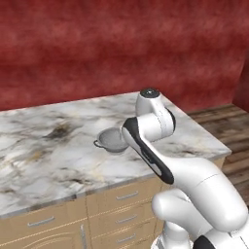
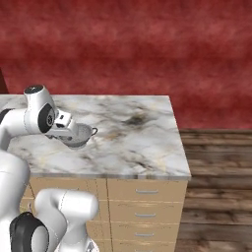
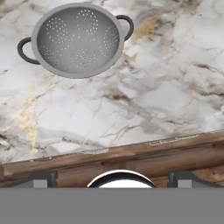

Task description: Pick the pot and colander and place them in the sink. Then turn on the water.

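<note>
The colander [image 3: 78, 39], a silvery perforated bowl with two thin dark loop handles, stands upright on the marble counter [image 3: 144, 96]. In the left base view the colander [image 1: 111, 140] is partly hidden behind my arm. In the right base view the colander [image 2: 81, 135] sits just right of my hand. My gripper [image 3: 113, 178] hangs above the counter's near edge, open, with nothing between its fingertips [image 3: 41, 178]; the colander lies ahead of it, apart from it. The pot, the sink and the water are out of view.
The marble counter [image 1: 48, 146] ends at a corner on the right, with wooden floor [image 2: 216, 162] beyond it. Beige drawers [image 2: 147, 192] run below the counter edge. A red wall [image 1: 121, 48] stands behind.
</note>
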Tool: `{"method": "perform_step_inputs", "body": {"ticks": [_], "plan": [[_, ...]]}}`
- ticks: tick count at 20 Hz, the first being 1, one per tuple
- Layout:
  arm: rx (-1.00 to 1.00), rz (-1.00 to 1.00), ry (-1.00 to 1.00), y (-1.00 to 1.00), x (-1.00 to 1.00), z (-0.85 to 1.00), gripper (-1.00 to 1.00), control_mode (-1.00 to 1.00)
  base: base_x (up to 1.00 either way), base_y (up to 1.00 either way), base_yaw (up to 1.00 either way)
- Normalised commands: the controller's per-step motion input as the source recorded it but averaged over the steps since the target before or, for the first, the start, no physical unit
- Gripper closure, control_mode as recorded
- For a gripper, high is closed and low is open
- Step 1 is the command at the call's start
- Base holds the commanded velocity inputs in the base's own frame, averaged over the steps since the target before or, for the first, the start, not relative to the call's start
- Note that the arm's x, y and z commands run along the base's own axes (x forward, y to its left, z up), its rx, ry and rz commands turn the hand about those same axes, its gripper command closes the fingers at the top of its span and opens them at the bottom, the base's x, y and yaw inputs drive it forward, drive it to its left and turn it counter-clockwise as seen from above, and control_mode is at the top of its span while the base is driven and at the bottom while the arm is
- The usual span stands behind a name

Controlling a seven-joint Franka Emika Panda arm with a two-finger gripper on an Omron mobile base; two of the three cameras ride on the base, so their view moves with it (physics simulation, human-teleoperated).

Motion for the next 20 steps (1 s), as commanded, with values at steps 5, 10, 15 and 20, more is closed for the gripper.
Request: {"method": "perform_step_inputs", "body": {"ticks": [5,10,15,20], "plan": [[0.0,0.0,0.0,0.0,0.0,0.0,-1.0,1.0,0.0,0.19,0.01],[0.06,0.06,0.09,0.15,0.12,-0.05,-1.0,-1.0,0.0,0.04,0.03],[0.04,0.08,0.24,0.66,0.86,-0.23,-1.0,-1.0,0.0,0.0,0.0],[-0.06,0.13,0.15,0.52,0.81,-0.46,-1.0,-1.0,0.0,0.0,0.0]]}}
